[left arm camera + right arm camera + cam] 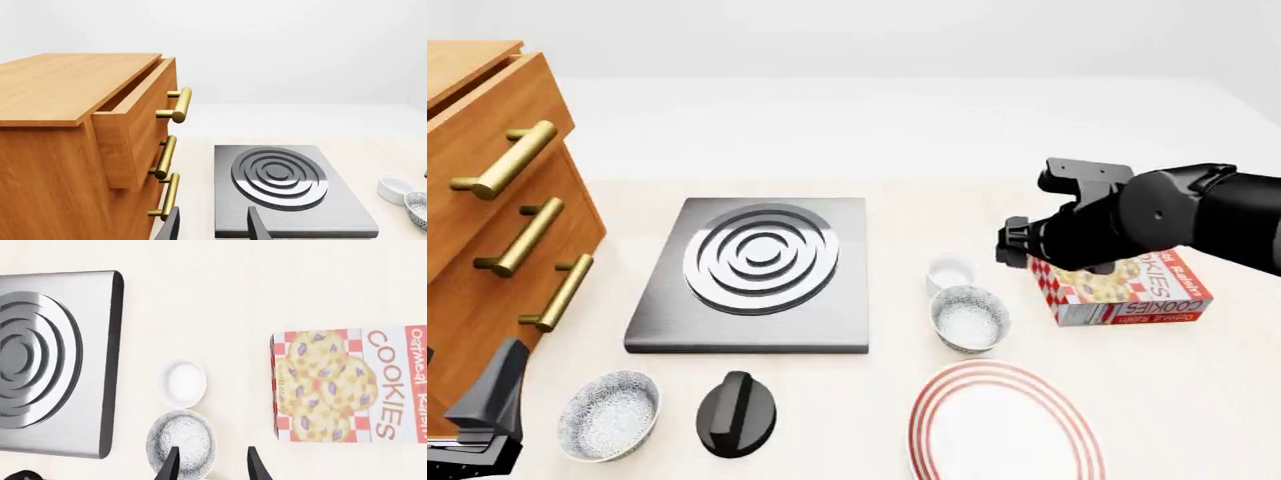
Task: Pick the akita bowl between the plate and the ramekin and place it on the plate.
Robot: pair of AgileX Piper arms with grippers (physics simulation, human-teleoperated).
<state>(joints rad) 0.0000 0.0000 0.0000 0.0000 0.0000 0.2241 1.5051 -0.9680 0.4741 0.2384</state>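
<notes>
The akita bowl (969, 318), grey-speckled, sits on the table between the small white ramekin (949, 272) behind it and the red-ringed plate (1004, 420) in front. My right arm (1134, 215) hovers above and to the right of the bowl. In the right wrist view the right gripper (212, 467) is open, its fingers above the edge of the bowl (180, 442), with the ramekin (182, 382) beyond. My left gripper (213, 230) is open and empty at the near left by the cabinet, far from the bowl (418, 209).
A look-alike speckled bowl (609, 414) and a black knob (735, 412) lie at the front left. A grey stove plate (757, 270) sits mid-table. A cookies box (1121, 290) lies right of the ramekin. A wooden cabinet (494, 200), top drawer ajar, fills the left.
</notes>
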